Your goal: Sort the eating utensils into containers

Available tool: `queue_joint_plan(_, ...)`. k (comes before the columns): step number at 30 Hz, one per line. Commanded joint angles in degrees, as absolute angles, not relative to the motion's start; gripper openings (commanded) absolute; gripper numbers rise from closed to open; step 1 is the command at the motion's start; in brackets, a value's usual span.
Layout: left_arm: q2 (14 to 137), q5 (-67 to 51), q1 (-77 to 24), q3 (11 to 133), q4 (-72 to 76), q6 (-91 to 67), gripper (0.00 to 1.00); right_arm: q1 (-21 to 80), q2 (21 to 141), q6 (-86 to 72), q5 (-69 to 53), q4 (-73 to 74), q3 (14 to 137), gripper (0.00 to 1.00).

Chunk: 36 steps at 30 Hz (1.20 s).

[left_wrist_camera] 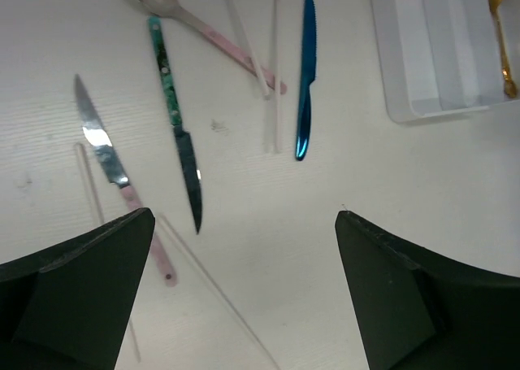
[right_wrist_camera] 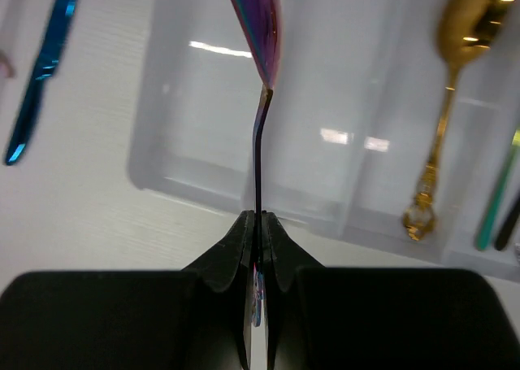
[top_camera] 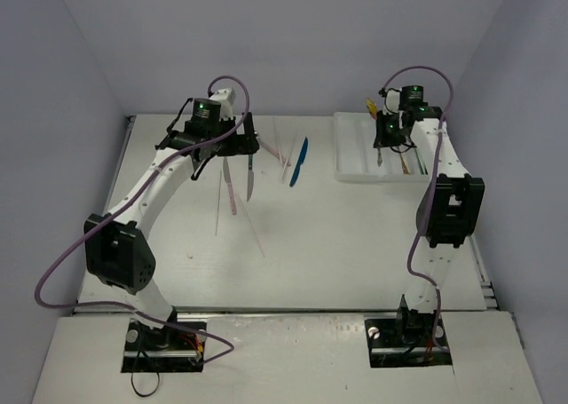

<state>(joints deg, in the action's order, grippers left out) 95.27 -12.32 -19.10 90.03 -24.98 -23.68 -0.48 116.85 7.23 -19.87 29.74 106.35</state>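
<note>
My right gripper (right_wrist_camera: pixel 258 217) is shut on the thin handle of an iridescent purple utensil (right_wrist_camera: pixel 258 53), which hangs edge-on above the white tray (right_wrist_camera: pixel 195 142). From above, that gripper (top_camera: pixel 382 148) hovers over the tray (top_camera: pixel 353 160). My left gripper (left_wrist_camera: pixel 244 217) stands open with nothing in it, over the loose utensils. Near it lie a teal-handled knife (left_wrist_camera: pixel 180 138), a pink-handled knife (left_wrist_camera: pixel 106 154), a pink-handled spoon (left_wrist_camera: pixel 207 32), a blue knife (left_wrist_camera: pixel 305 77) and pale sticks (left_wrist_camera: pixel 275 69).
A gold spoon (right_wrist_camera: pixel 447 102) and green-handled pieces (right_wrist_camera: pixel 497 199) lie in the tray's right compartments. The blue knife (top_camera: pixel 298 162) lies between the arms, left of the tray. More pale sticks (top_camera: pixel 257 231) lie nearer the table's middle. Walls close in the table's back and sides.
</note>
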Motion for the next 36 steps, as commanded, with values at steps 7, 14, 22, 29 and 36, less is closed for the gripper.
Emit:
queue_joint_plan(7,87.51,-7.48,-16.73,84.98,-24.71,-12.83,0.95,-6.15,122.58,14.41,-10.48,29.96,114.95,0.00)
queue_joint_plan(14,87.90,-7.81,-14.72,83.86,-25.40,-13.61,0.95,-6.32,128.28,14.24,-9.68,30.15,120.21,0.00)
queue_joint_plan(22,88.80,-8.91,-13.66,84.46,-26.22,-14.18,0.95,-6.42,131.94,13.47,-10.19,30.22,122.05,0.22)
queue_joint_plan(29,89.72,-9.39,-12.85,84.62,-26.28,-15.02,0.95,-6.33,129.70,11.89,-9.06,30.23,121.28,0.65)
queue_joint_plan(36,90.35,-12.35,-12.72,84.81,-25.96,-14.89,0.95,-1.25,124.34,11.89,-7.82,30.03,124.64,0.66)
